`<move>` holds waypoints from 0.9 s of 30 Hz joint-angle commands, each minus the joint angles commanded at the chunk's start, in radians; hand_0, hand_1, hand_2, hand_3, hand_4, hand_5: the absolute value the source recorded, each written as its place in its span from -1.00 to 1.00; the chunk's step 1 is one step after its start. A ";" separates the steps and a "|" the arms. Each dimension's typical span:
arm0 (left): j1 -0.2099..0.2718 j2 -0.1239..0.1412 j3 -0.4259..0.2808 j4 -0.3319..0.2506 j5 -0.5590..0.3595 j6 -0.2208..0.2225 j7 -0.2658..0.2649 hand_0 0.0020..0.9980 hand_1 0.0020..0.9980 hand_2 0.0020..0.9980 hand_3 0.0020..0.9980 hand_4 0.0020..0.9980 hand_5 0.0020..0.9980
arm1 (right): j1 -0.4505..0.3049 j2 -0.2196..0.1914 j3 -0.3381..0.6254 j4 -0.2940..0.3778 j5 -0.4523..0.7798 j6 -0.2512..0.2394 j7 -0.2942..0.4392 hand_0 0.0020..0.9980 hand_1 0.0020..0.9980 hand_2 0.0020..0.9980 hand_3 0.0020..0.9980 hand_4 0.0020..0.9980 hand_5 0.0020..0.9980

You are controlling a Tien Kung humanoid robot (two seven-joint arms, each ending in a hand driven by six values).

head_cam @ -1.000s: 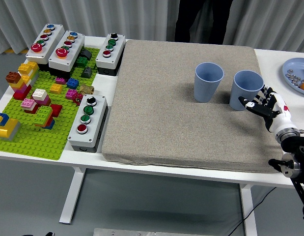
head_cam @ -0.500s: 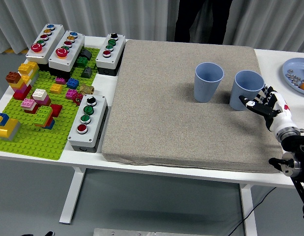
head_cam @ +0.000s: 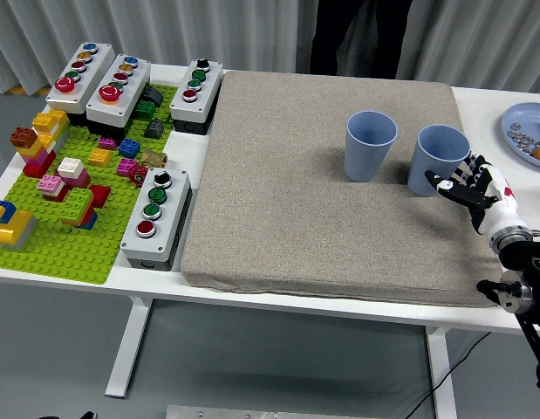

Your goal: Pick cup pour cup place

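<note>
Judging by its thin wall and plain plastic look, the right cup (head_cam: 439,158) should be light and fairly stiff, with fine ribs down its side, so it could slip or tip if I nudge it before my grip closes. I would take it around the middle of its side wall, thumb on one flank and fingers on the other, low enough to keep it from toppling. It stands upright on the grey mat (head_cam: 296,201), just beside the left cup (head_cam: 370,144), which sits apart from it toward the mat's middle. My right hand (head_cam: 475,186) is at the cup's near right side, fingers (head_cam: 450,181) spread and reaching toward its lower wall, holding nothing; whether a fingertip already touches the cup I cannot tell. Both cups look empty.
</note>
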 joint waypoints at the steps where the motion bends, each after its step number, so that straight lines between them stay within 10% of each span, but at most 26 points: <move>1: 0.000 0.000 0.000 0.000 0.000 0.000 0.000 0.55 0.57 0.70 0.46 0.01 0.96 | 0.000 0.000 0.000 0.000 0.000 0.000 0.000 0.79 0.75 0.95 0.71 0.66 -0.45; 27: -0.006 0.000 0.010 0.000 -0.007 -0.001 -0.001 0.55 0.57 0.71 0.47 0.02 0.95 | 0.017 0.009 -0.009 -0.012 0.004 -0.005 -0.004 0.79 0.75 0.94 0.71 0.64 -0.44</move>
